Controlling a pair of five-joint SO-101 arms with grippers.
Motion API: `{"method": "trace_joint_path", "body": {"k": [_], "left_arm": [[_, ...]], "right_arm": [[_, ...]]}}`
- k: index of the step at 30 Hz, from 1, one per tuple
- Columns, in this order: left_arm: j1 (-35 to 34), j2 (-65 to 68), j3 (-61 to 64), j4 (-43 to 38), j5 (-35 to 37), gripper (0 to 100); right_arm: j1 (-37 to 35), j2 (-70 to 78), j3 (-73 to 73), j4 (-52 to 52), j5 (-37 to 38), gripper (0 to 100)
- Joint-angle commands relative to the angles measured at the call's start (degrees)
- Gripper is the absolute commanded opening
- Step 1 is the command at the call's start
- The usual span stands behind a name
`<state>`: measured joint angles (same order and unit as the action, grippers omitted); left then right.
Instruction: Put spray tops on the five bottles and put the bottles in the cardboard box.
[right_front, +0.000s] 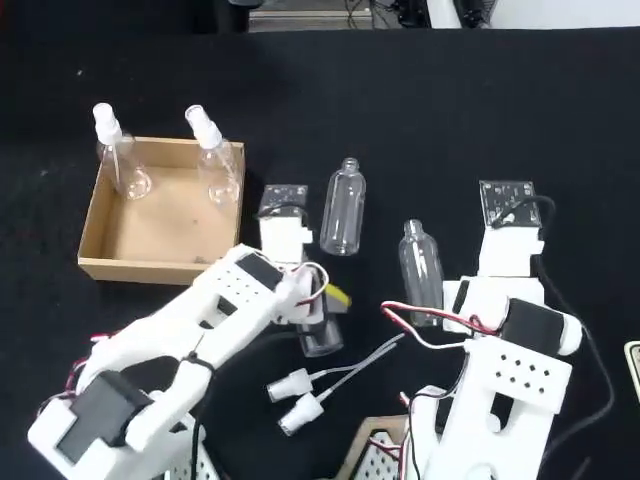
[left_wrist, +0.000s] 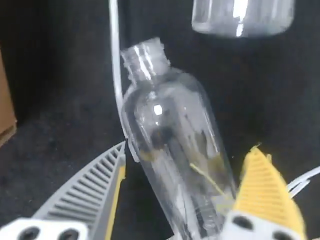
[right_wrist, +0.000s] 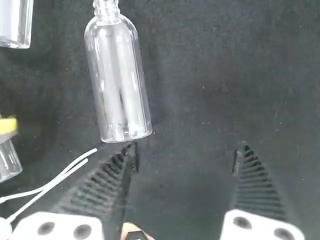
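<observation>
- High view showed me the cardboard box (right_front: 100, 215) toward the far left corner of the table (right_front: 450, 110). One capped bottle (right_front: 120, 160) stood upright in the box's far left corner and another capped bottle (right_front: 215, 165) in its far right corner. Each wore a white sprayer.
- I had the left gripper (left_wrist: 189, 150) closing on a third bottle (left_wrist: 170, 125) near the middle of the table. It was clear plastic with its threaded neck bare, and it sat tilted. The grey finger was on one side and the yellow finger on the other, low on the body.
- A far bottle (right_front: 343, 210) lay flat just beyond that gripper, uncapped, its neck toward the far edge.
- A right-hand bottle (right_front: 421, 265) lay flat nearer the right edge, also uncapped and pointing the same way.
- My right gripper (right_wrist: 187, 150) stood wide open, with bare black table between its black fingers. The base of the right-hand bottle lay just beside one fingertip.
- A loose spray top (right_front: 288, 384) and a second spray top (right_front: 302, 413) lay side by side toward the near edge, between the arms. Their thin white dip tubes (right_front: 365, 362) ran out toward the right arm.
- The left arm (right_front: 200, 330) hung over the ground between the box and the third bottle, and red and white wires (right_front: 415, 333) looped off the right arm beside the tubes.
</observation>
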<state>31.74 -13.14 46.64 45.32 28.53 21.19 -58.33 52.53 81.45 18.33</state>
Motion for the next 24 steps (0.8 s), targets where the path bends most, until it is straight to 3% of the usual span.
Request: {"method": "trace_joint_path", "body": {"k": [1,7,12,17,21,24], "left_arm": [[1.4,0.5,-2.8,-1.2,-7.1,24],[3.4,0.0,-3.2,-1.0,-13.0,3],[2.5,-0.1,-7.0,1.5,-13.4,5],[-0.4,-2.0,-19.0,19.0,-22.8,5],[-5.4,-7.3,-25.9,34.3,-32.2,5],[-8.4,-13.4,-23.8,39.9,-37.8,4]], "right_arm": [[0.9,-1.7,-0.3,-1.0,0.6,26.9],[0.9,-1.7,-0.3,-1.0,0.6,26.9],[0.9,-1.6,0.2,-1.1,0.6,26.9],[0.4,-1.8,3.5,-5.0,0.9,26.9],[-0.1,-1.5,3.1,-5.0,11.0,26.8],[-4.9,-1.5,1.1,0.6,19.4,26.8]]}}
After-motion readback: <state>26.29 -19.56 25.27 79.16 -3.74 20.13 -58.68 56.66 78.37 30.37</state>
